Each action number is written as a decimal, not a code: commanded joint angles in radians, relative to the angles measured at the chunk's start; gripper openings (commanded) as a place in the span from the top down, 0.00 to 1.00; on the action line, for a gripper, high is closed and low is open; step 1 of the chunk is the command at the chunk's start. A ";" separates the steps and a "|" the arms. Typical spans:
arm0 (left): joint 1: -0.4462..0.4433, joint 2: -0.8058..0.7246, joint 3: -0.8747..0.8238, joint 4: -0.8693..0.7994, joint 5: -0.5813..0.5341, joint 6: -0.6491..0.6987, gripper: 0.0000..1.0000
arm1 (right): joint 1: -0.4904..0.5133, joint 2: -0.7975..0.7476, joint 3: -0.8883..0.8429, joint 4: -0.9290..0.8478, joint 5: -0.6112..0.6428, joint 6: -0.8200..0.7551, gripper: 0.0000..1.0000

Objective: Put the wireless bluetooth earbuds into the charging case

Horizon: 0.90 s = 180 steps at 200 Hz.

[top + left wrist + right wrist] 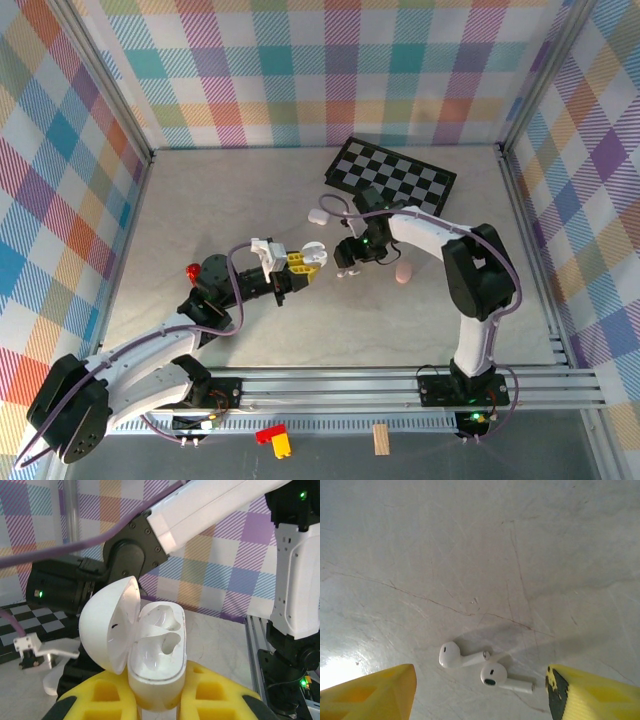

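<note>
My right claw [480, 687] stands spread wide. Its two yellow plastic fingertips [375, 692] sit at the lower corners of its wrist view and grip nothing. Between them, on the pale grey scratched tabletop [480, 555], lie two white stemmed plastic earbuds [461, 656], both clear of either fingertip. The left one lies with its rounded head to the left and its stem pointing right. The other earbud sits just beside it, lower and to the right, with its dark grille facing the camera. Its stem also points right, and it lies nearer the right-hand fingertip. I cannot tell whether the first stem touches the second head, but the claw hangs low over them.

My left claw [157, 700] is pinching a white glossy plastic charging case [157, 670] by its lower body between yellow fingers [97, 697]. The case stands upright with its hinged lid [107, 625] swung open to the left, and both moulded sockets show hollow.

From the overhead camera I see the two claws close together at mid-table, the left one with the case just left of the right one. Farther out, a small white rounded object [320, 215] lies beyond them. A small pale pink rounded object [403, 273] lies to the right of the right claw. A black-and-white chequered board [390, 178] lies toward the back wall.
</note>
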 commanded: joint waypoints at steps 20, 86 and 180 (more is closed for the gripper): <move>0.018 -0.022 0.038 -0.015 0.032 -0.022 1.00 | 0.009 0.044 0.006 -0.019 -0.053 -0.028 0.31; 0.028 -0.046 0.048 -0.053 0.037 0.008 1.00 | 0.023 -0.002 -0.082 -0.002 -0.095 -0.007 0.32; 0.085 -0.117 -0.033 -0.039 -0.042 0.028 1.00 | 0.100 0.030 0.075 -0.200 0.179 -0.018 0.52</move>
